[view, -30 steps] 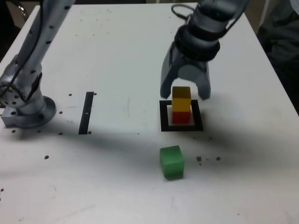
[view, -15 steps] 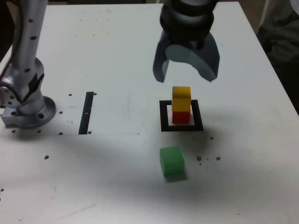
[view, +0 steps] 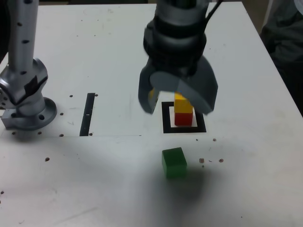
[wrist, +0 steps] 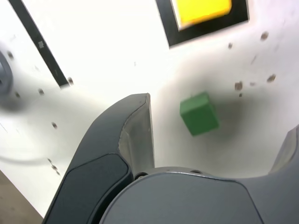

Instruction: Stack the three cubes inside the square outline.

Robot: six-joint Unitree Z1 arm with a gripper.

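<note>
The yellow cube (view: 182, 102) sits on the red cube (view: 183, 118) inside the black square outline (view: 166, 124); the gripper hides part of the yellow one. The green cube (view: 174, 163) lies alone on the table in front of the outline. My gripper (view: 177, 103) hangs open and empty above the table, just in front of the stack and behind the green cube. In the wrist view the green cube (wrist: 199, 113) shows between the two fingers (wrist: 135, 135), with the yellow cube (wrist: 202, 10) and the outline (wrist: 205, 29) beyond it.
A narrow black strip (view: 88, 114) lies at the exterior view's left, near the arm's base (view: 26, 106). Dark specks dot the white table (view: 94, 179). A dark shape stands past the table's right edge.
The gripper has risen off the stack, leaving the yellow cube on the red one, and has come forward toward the green cube. The cubes have not moved.
</note>
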